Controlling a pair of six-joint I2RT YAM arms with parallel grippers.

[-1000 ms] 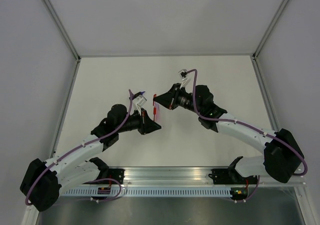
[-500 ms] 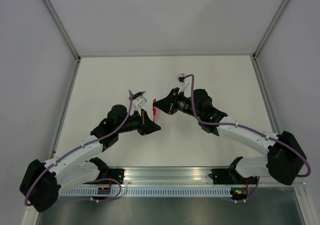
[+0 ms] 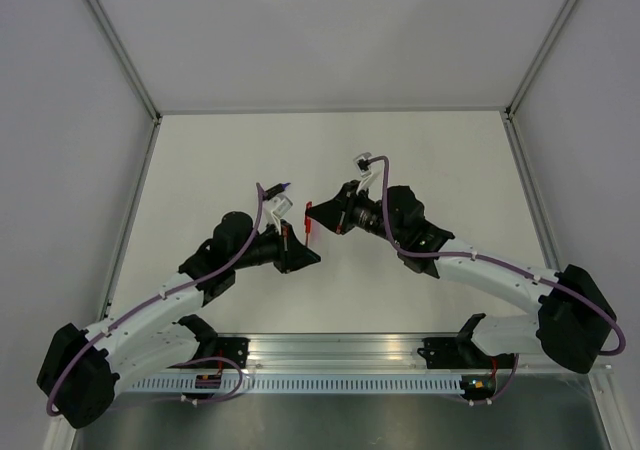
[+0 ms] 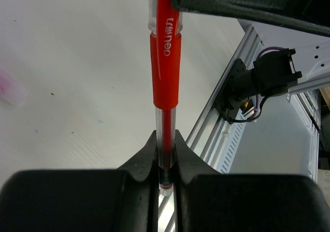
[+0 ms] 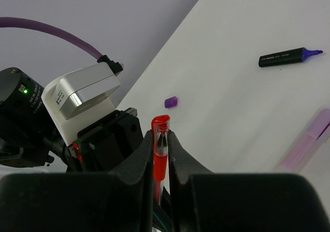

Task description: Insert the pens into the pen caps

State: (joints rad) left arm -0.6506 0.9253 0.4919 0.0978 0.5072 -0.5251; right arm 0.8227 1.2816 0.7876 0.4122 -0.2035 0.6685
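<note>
left gripper [image 4: 165,142] | pinches red pen [image 4: 165,62] (right gripper [image 5: 160,139] pinches other end)

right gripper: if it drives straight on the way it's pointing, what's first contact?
Most likely the left gripper. It sits just ahead of the right gripper, and both are clamped on the same red pen. The gap between them is hard to judge from these views.
</note>
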